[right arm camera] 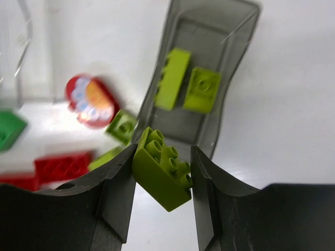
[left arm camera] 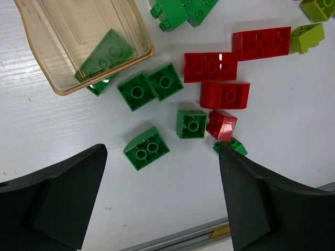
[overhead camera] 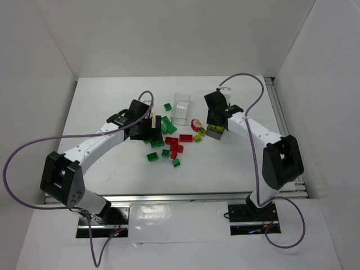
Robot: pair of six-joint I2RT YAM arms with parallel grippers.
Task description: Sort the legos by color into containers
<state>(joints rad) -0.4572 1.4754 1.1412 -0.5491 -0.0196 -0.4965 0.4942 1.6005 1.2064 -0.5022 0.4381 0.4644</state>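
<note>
On a white table (overhead camera: 112, 101), seen from above, we find two white robot arms reaching toward a scatter of small legos (overhead camera: 171, 147) in the middle. From this height we can make out green bricks (overhead camera: 152, 157) near the left gripper (overhead camera: 151, 134), red bricks (overhead camera: 185, 138) in the centre and a clear container (overhead camera: 181, 108) standing behind them. We cannot tell from here how either gripper is set.

The left wrist camera fills that in. The left gripper's jaws are spread wide above the table, with loose green bricks lying below and between them and the red bricks just to their right. At upper left, an amber-tinted container (left arm camera: 137, 61) partly covers one green sloped brick (left arm camera: 107, 52), a detail the overhead view hides behind the arm.

The right wrist camera shows the right gripper (right arm camera: 162, 157) pinching a tilted yellow-green brick (right arm camera: 159, 172) between its two fingers, at the near end of a smoky see-through container (right arm camera: 233, 47). Two more yellow-green pieces (right arm camera: 202, 89) lie on that container's floor, which the overhead view also shows. To the left, slightly blurred, we see a round red piece (right arm camera: 91, 101) with coloured dots and a stray yellow-green brick (right arm camera: 123, 126) just outside the container wall.
</note>
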